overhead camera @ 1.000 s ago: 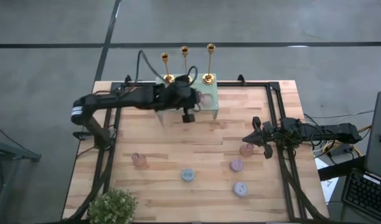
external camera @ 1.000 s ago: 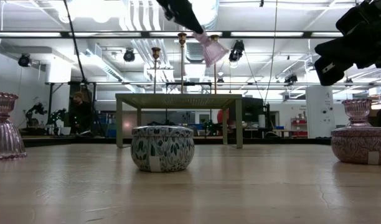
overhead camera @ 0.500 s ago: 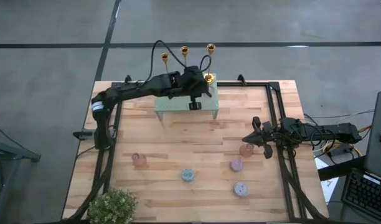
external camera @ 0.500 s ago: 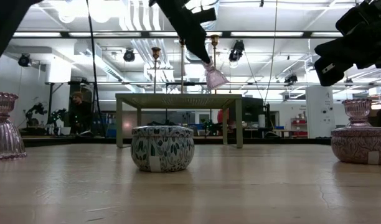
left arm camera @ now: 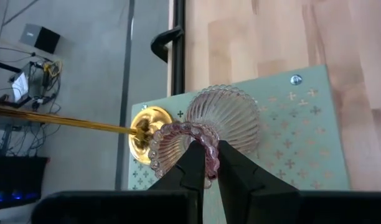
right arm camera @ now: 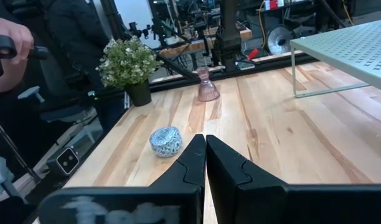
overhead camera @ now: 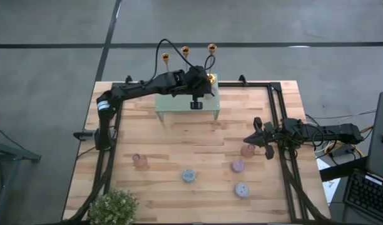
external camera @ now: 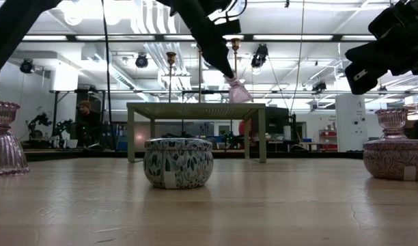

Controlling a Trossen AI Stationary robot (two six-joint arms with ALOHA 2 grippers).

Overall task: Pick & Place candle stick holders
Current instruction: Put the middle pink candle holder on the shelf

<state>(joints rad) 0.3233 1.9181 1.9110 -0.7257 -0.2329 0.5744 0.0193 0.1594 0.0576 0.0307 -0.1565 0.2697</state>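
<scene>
Three gold candlesticks [overhead camera: 185,50] stand on their round bases at the far edge of a small pale-green stand [overhead camera: 179,107]; they also show in the low view [external camera: 171,68]. My left gripper [left arm camera: 209,163] is over the stand's far right corner, shut on a pink ribbed glass holder [external camera: 238,91]. The holder is right beside the right candlestick's domed base [left arm camera: 144,134]. My right gripper [overhead camera: 249,139] is shut and empty, and waits above the table at the right [right arm camera: 205,149]. My left gripper pinches the pink holder's beaded cup rim [left arm camera: 206,149], one finger [left arm camera: 192,165] inside the cup and one outside. The fingers slant down from the table's left. The holder hangs tilted, its ribbed foot [left arm camera: 228,115] at the stand's top; whether it touches, I cannot tell.
On the table lie other pink glass holders [overhead camera: 139,160] [overhead camera: 248,150] [overhead camera: 238,165] and three round patterned tins [overhead camera: 188,176] [overhead camera: 241,189]. A potted plant [overhead camera: 114,206] stands at the near left corner. A dark frame rail [overhead camera: 276,119] runs along the right side.
My left gripper has gone toward the table's far edge and down, carrying the pink holder from above the stand's near side to its far right corner. The holder has come down from well above the stand to the level of its top, beside the right gold candlestick.
</scene>
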